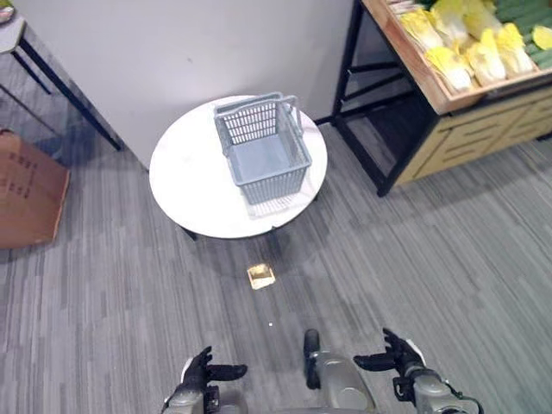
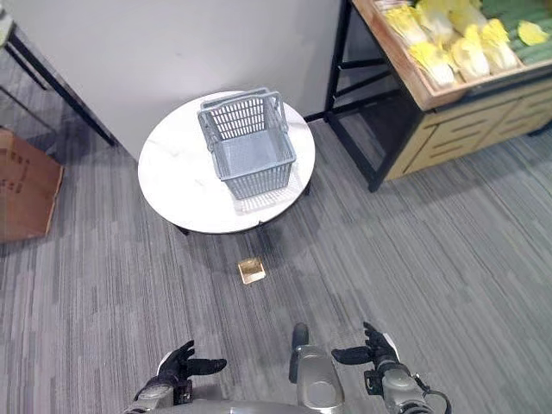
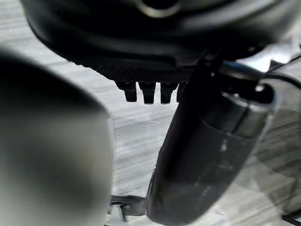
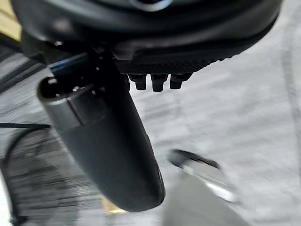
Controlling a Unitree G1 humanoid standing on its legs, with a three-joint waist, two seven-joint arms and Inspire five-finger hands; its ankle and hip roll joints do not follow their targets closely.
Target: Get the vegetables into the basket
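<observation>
A grey plastic basket point(image 1: 262, 153) with its handles raised stands empty on a round white worktop point(image 1: 185, 185), toward its far right part. The vegetables point(image 1: 470, 43), pale yellow cabbages with some green ones behind them, lie in a wooden shelf crate point(image 1: 435, 95) on a black-framed stand at the far right, well apart from the basket. Both hands hang low over the grey floor, far from the worktop and the vegetables. The left hand point(image 1: 205, 371) and the right hand point(image 1: 392, 354) each have relaxed, spread fingers and hold nothing. A small tan square piece point(image 1: 260, 276) lies on the floor just before the worktop. A brown cardboard box point(image 1: 26, 190) stands at the left.
</observation>
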